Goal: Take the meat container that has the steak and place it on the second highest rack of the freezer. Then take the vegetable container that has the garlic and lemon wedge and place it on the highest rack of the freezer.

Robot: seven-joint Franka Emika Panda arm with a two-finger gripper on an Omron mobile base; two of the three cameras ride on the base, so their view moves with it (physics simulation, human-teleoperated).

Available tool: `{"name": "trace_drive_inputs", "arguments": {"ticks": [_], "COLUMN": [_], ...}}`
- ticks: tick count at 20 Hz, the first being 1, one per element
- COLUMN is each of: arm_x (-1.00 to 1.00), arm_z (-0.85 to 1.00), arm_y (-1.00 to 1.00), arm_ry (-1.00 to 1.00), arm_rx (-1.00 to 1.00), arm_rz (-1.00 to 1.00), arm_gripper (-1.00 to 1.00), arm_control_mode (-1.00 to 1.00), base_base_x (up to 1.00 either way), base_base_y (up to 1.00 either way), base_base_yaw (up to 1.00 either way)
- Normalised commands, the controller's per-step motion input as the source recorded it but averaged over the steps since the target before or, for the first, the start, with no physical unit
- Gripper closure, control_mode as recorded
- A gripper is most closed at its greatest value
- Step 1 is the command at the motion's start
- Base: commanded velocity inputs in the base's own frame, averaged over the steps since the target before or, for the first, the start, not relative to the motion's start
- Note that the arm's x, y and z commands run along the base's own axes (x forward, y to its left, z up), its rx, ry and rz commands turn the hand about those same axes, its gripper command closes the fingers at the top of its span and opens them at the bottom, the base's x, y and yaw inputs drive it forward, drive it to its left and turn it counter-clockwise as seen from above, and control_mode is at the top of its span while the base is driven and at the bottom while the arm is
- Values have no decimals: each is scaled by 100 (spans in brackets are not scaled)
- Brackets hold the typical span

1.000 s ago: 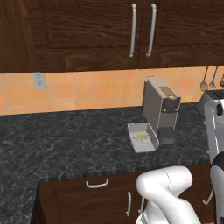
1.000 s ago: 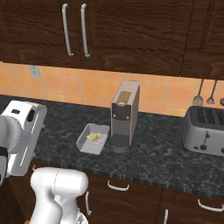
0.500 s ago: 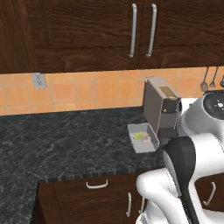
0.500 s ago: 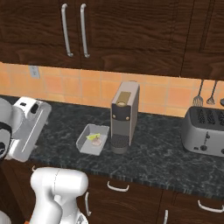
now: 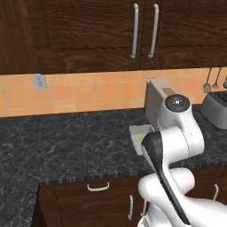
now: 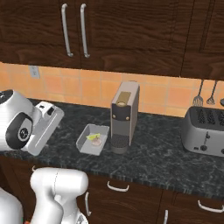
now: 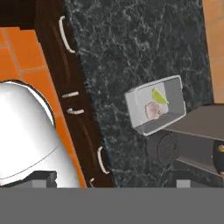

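Hand view target: the vegetable container (image 7: 155, 110), a shallow grey tray, lies flat on the dark marbled surface (image 7: 131, 48) with nothing touching it.
Contents: the lemon wedge (image 7: 159, 96) and the garlic (image 7: 152, 111) sit side by side inside the tray, near its middle.
Tray position: in the right base view the vegetable container (image 6: 92, 139) sits just beside the coffee machine (image 6: 124, 116), on that machine's left, some way back from the front edge of the surface (image 6: 175, 157).
Neighbours: a toaster (image 6: 204, 131) stands well apart to the right; utensils (image 6: 204, 92) hang on the orange tile wall (image 6: 87, 85).
Gripper: released, jaws at their widest, holding nothing; its fingertips show wide apart at the bottom of the hand view, one at lower left and one at lower right.
Arm: in the left base view the white arm (image 5: 177, 133) stands in front of the tray and hides most of it.
Step in hand: judged as the approach to the vegetable container, no grasp yet begun.
Doing it well: come down over a free rim on the side away from the coffee machine, so the fingers do not strike it; grip the tray wall, not the food.
Carrying: keep the tray level, since the garlic could roll and both pieces could slide out over the sloped sides.
Risk: a grip on one rim alone may let the tray tip.
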Motion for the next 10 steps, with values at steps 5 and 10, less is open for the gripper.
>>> {"name": "trace_drive_inputs", "arguments": {"ticks": [5, 10], "arm_x": [74, 80], "arm_z": [-73, -69], "arm_y": [-30, -9], "arm_ry": [21, 19], "arm_rx": [11, 3], "arm_rz": [0, 0], "arm_gripper": [-100, -100], "arm_control_mode": [-100, -100], "base_base_x": [0, 0], "base_base_y": [0, 0], "base_base_yaw": [0, 0]}}
